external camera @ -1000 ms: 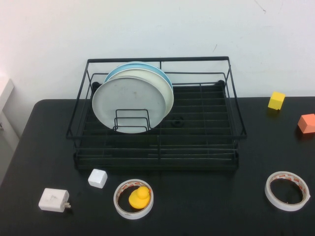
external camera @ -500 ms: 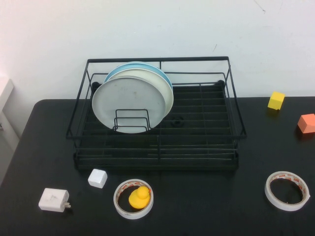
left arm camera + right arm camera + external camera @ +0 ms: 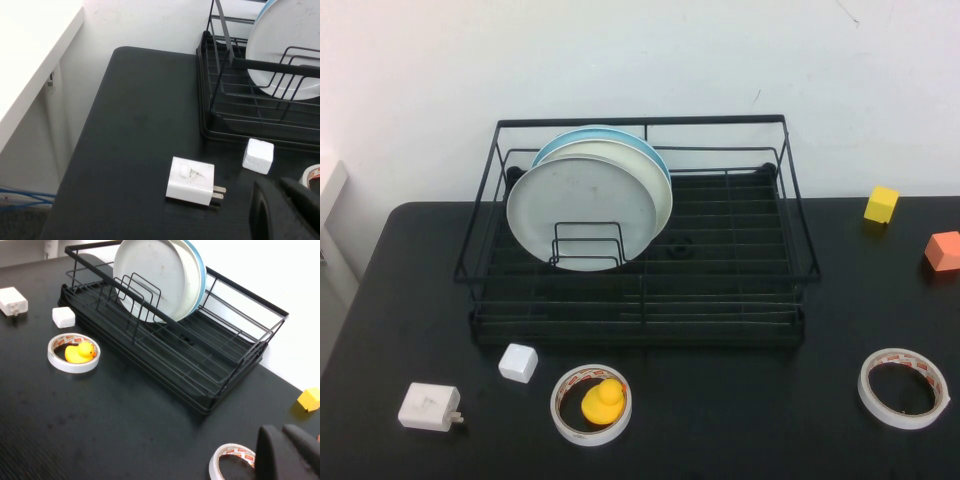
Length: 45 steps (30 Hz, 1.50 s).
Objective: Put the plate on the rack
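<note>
The light-grey plate [image 3: 582,210] stands upright in the left part of the black wire rack [image 3: 640,325], leaning on the cream-white plate [image 3: 658,185] with the light blue plate [image 3: 590,134] behind it. It also shows in the left wrist view [image 3: 285,45] and the right wrist view [image 3: 150,275]. Neither arm shows in the high view. My left gripper [image 3: 278,186] hovers shut and empty over the table's front left. My right gripper [image 3: 282,432] hovers shut and empty over the front right, beside a tape roll [image 3: 232,462].
In front of the rack lie a white charger [image 3: 428,407], a white cube [image 3: 518,362] and a tape roll [image 3: 591,404] with a yellow duck [image 3: 604,400] inside. Another tape roll [image 3: 904,388], a yellow cube [image 3: 882,204] and an orange cube [image 3: 944,251] are at the right.
</note>
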Tool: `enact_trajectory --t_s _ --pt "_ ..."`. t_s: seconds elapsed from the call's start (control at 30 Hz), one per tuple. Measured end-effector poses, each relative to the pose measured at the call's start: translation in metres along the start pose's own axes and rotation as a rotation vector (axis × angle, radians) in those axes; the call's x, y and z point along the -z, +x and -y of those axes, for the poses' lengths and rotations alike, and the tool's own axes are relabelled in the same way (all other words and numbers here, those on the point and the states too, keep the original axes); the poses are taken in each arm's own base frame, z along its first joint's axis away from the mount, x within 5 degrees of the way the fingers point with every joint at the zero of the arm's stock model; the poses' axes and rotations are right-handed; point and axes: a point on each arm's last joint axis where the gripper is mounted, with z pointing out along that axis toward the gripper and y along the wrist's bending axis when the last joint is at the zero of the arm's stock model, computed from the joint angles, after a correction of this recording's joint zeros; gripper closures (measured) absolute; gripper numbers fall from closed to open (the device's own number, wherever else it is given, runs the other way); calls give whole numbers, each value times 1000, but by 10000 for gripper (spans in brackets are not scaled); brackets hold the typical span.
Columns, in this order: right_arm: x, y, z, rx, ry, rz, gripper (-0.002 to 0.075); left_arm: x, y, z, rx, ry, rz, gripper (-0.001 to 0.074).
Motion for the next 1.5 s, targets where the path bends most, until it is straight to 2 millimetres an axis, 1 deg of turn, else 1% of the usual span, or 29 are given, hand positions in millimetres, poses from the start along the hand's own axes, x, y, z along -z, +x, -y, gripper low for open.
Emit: enact_trajectory --t_s 0.47,0.57,0.63,0.77,0.87,0.97,1.17,1.3,1.5 --pt "0 0 0 3 0 0 728 0 0 0 8 0 0 736" --pt "-1 -1 2 69 21 13 728 0 0 0 8 0 0 736" --pt "-6 2 4 105 51 25 728 0 0 0 8 0 0 736" --pt "-23 17 9 121 171 13 728 0 0 0 8 0 0 736" --pt "-39 40 11 71 250 -45 728 0 0 0 11 0 0 736" --pt "-49 59 10 28 289 -112 728 0 0 0 11 0 0 736" --pt "-61 89 5 -28 307 -204 728 0 0 0 12 0 0 736" --pt "-63 90 9 -33 358 -158 728 0 0 0 12 0 0 737" --pt "-63 89 10 -43 368 -142 728 0 0 0 12 0 0 737"
